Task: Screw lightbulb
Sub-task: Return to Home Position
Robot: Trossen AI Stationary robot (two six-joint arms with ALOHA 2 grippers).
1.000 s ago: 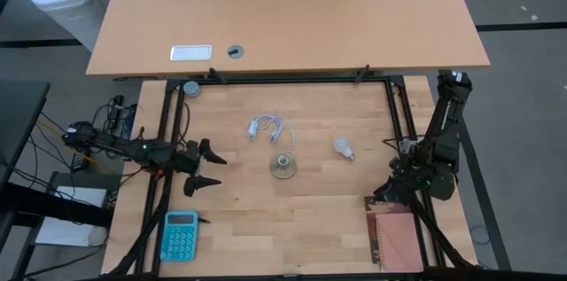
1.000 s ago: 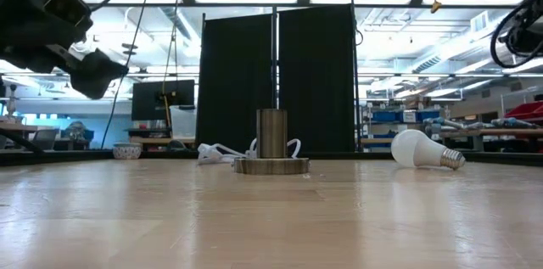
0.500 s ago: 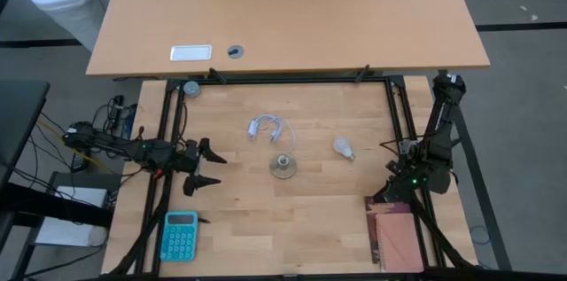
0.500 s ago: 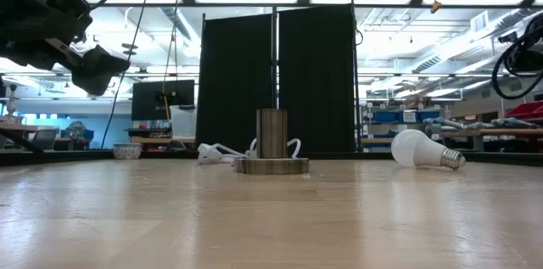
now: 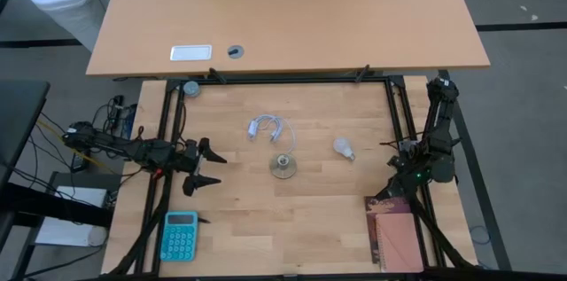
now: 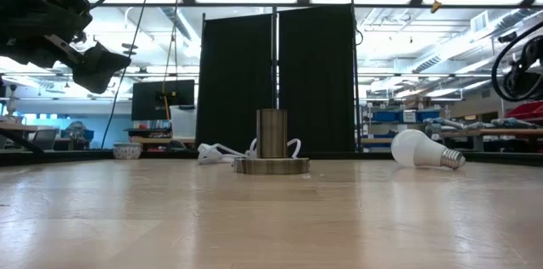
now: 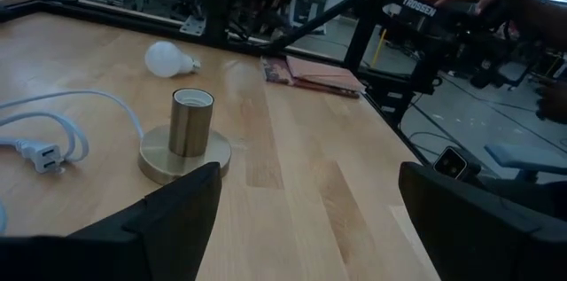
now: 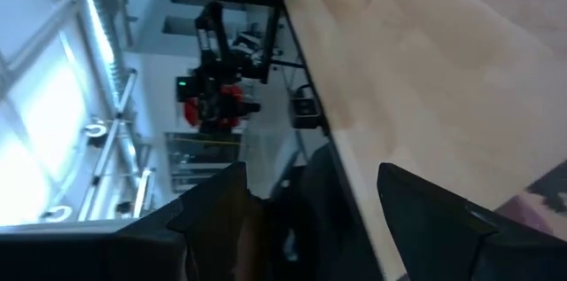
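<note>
Turning in place near the frame's right edge is seen for the right pincer (image 8: 310,175), seemingly spread; the left pincer (image 5: 218,171) is held spread; the lightbulb (image 5: 344,148) is left lying unscrewed, apart from the socket (image 5: 283,167).

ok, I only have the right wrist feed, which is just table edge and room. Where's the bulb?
Observer: The lightbulb lies on its side on the table, apart from the socket, on the right arm's side of it.
Operator: Socket empty?
Observer: Yes. The left wrist view looks into its open top and there is nothing in it.
Operator: Hands?
Observer: Both are open, empty and clear of the bulb. The left hand is raised over the table's left side, and the right hand is tucked at the right edge by the notebook.
</note>
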